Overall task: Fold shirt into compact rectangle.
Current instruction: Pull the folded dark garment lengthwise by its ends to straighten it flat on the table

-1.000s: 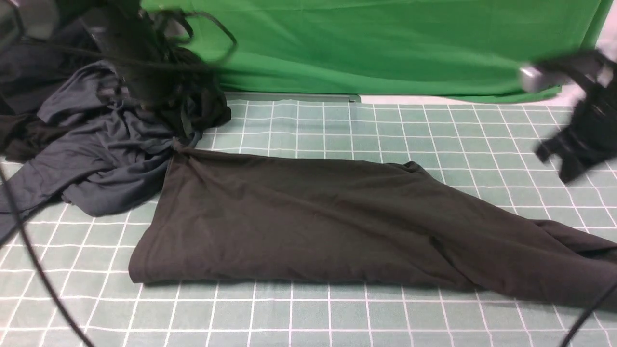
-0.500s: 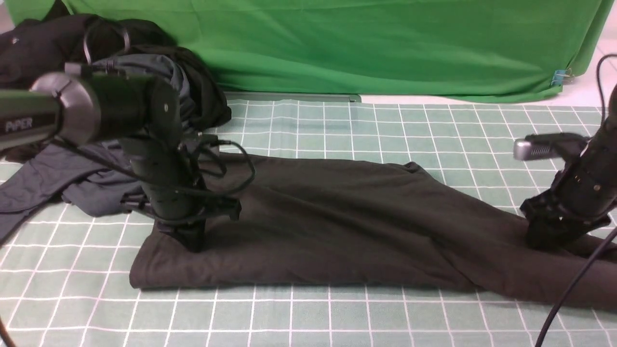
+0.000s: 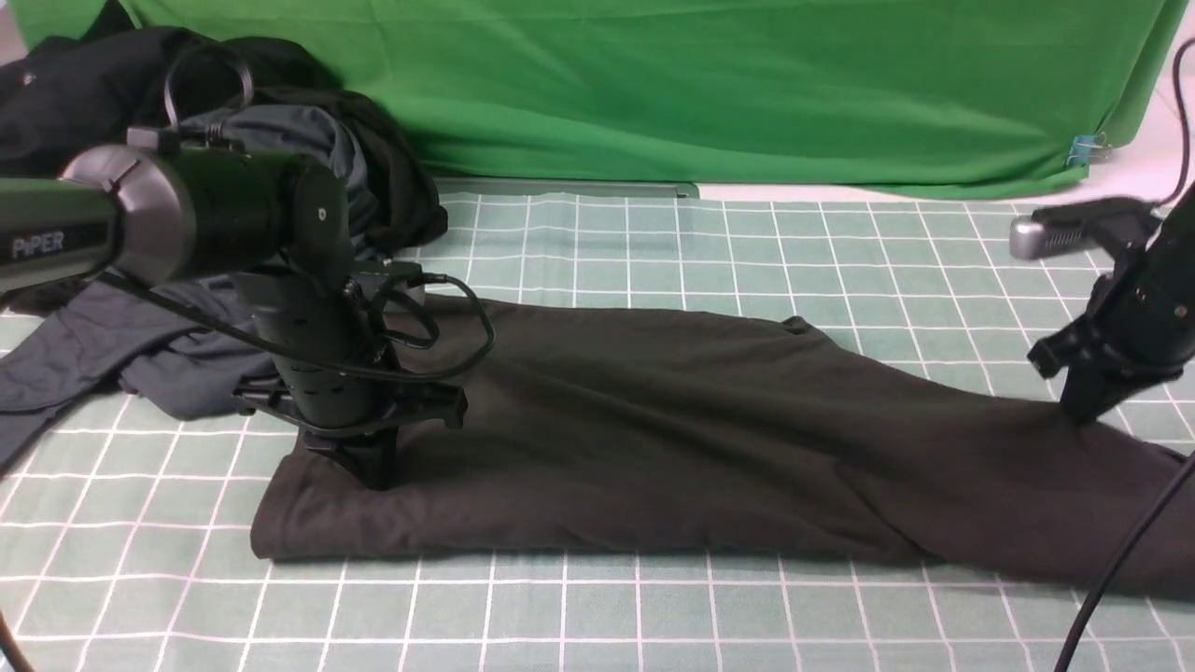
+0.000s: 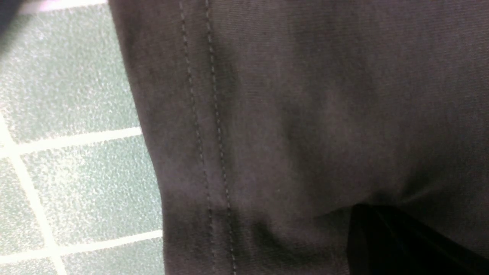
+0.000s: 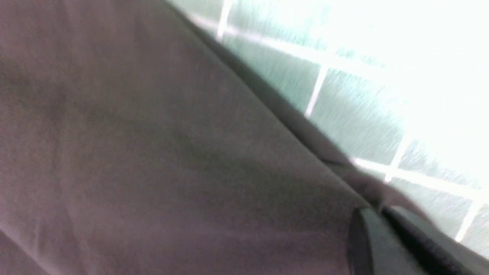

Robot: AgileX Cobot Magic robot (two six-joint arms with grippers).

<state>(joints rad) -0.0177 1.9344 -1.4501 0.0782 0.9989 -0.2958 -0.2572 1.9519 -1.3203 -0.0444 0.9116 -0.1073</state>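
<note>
The shirt [image 3: 653, 439] lies folded in a long band across the gridded bench [image 3: 653, 243]. The left gripper [image 3: 375, 478] presses on its hemmed end, jaws closed together. The right gripper [image 3: 1081, 413] has its jaws pinched on the opposite end's raised fabric.

The one word that is showing is "PiPER": it is standing in pale letters on the dark grey side of the left arm [image 3: 56, 233], on the long link that is reaching in up and left of the shirt [image 3: 653, 429].
</note>
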